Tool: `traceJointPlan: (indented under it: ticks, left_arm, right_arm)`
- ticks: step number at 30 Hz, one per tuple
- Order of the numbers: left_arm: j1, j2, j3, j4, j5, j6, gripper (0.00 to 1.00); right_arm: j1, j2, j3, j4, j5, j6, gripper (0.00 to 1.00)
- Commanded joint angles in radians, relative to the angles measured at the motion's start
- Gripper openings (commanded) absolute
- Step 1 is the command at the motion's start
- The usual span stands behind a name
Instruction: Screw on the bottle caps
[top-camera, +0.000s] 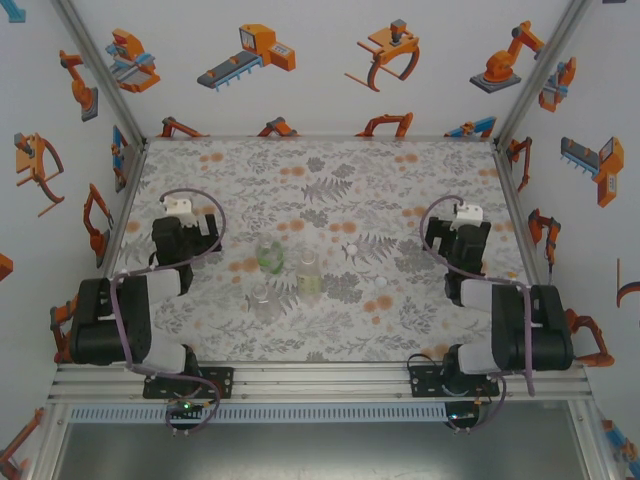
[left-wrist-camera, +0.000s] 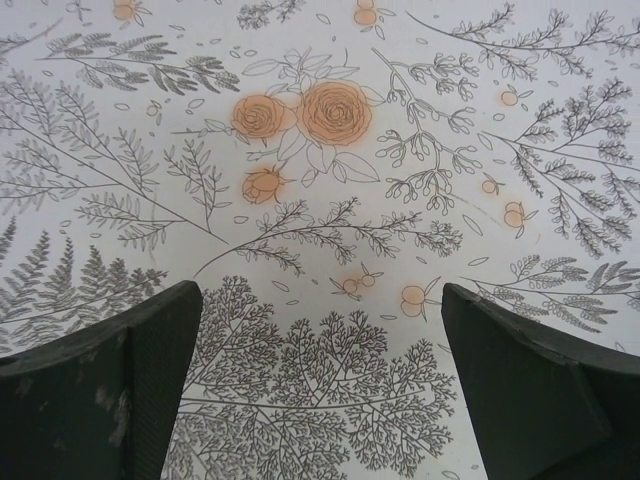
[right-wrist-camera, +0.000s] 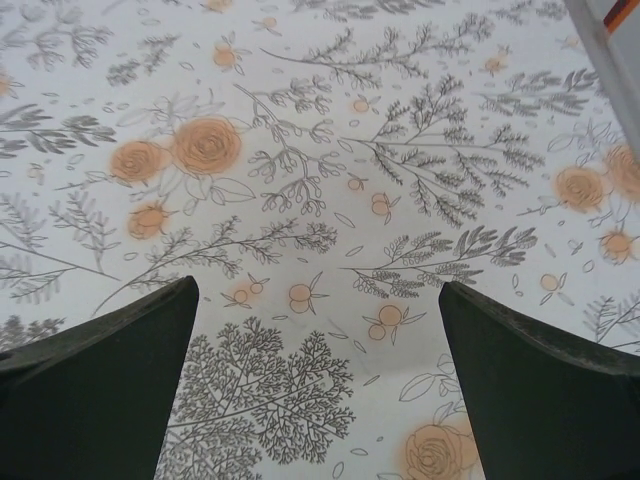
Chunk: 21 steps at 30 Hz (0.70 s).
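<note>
We see a flowery counter (top-camera: 400, 175), white walls (top-camera: 320, 100) with orange robot pictures (top-camera: 250, 55), and the left claw (left-wrist-camera: 320, 300) and right claw (right-wrist-camera: 318, 292) wide.

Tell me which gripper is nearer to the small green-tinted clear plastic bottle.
Left. The left gripper is a short way to the left of the green-tinted bottle; the right gripper is much farther off, on its right side.

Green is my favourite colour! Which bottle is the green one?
The green-tinted bottle, farthest back of the three. The pale yellow bottle and the colourless bottle stand nearer the arms.
</note>
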<state>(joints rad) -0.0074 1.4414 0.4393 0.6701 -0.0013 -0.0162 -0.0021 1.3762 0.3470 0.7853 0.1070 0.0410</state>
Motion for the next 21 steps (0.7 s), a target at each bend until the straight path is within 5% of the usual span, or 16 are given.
traceJointPlan:
  ticks: [1,6,13,21]
  left_arm:
    - [-0.008,-0.076,0.061,-0.129,-0.047,-0.021,0.97]
    - [-0.012,-0.191,0.139,-0.328,-0.02,-0.045,0.97]
    - [-0.014,-0.365,0.242,-0.604,0.131,-0.109,0.97]
    - [-0.022,-0.504,0.354,-0.912,0.315,-0.062,0.97]
  right_arm:
    - [0.015,-0.109,0.078,-0.191,-0.08,-0.032,0.95]
    - [0.031,-0.249,0.165,-0.459,-0.262,-0.021,0.9]
    - [0.125,-0.437,0.178,-0.621,-0.508,-0.006,0.9]
    - [0.351,-0.581,0.185,-0.687,-0.64,0.009,0.88]
